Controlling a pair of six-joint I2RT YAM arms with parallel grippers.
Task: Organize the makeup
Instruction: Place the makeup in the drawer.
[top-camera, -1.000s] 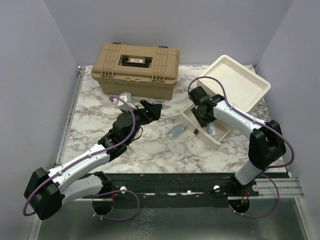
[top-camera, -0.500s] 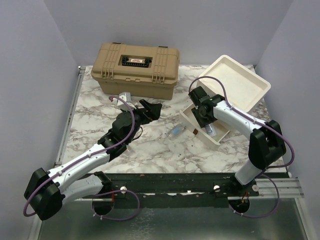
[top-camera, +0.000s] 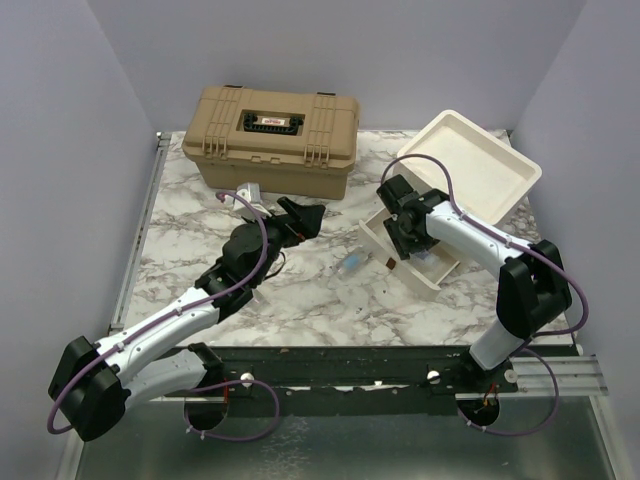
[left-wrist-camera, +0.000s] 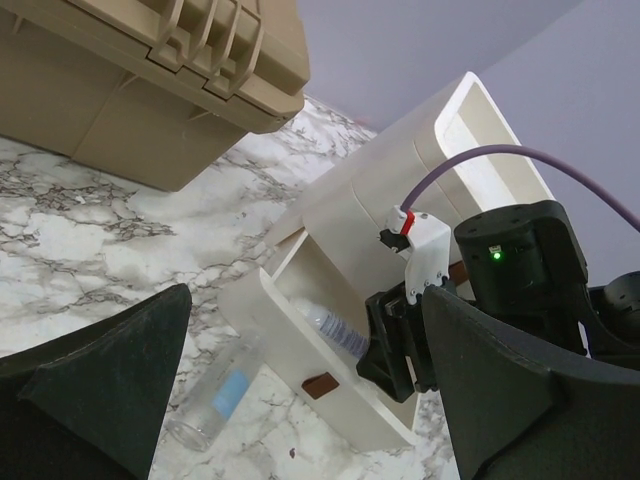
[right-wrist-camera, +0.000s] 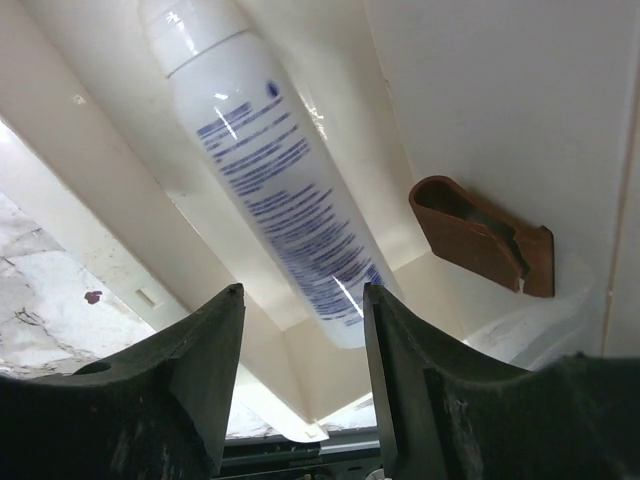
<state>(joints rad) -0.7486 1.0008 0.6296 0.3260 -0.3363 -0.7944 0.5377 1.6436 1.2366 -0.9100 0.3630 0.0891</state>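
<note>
**Item 1.** The white tube lies flat in the open drawer, directly beneath the right tool. Its long axis runs along the drawer and away from the tool, with the capped end farthest off. The tool's fingers stand one on each side of the near end. The jaws are parted and a gap shows on the left side, so the tube is judged to rest on the drawer floor and not in a grip. The tube is a smooth, glossy cylinder with fine blue print. A small brown moulded piece sits to the tool's right against the drawer wall.

**Item 2.** A clear bottle with a pale blue label lies on its side on the bench, outside the drawer front. It is ahead of and below the left tool, with its long axis pointing roughly toward the drawer. The left tool is fully open, holds nothing and hangs clear of the bottle. The bottle lies between the two tools. The left tool is unoccupied, so it is judged the better placed for the pickup. The bottle is round and slick and may roll on the polished marble.

**Surroundings.** The drawer belongs to a white plastic box. A ribbed tan case stands closed beyond the left tool.
</note>
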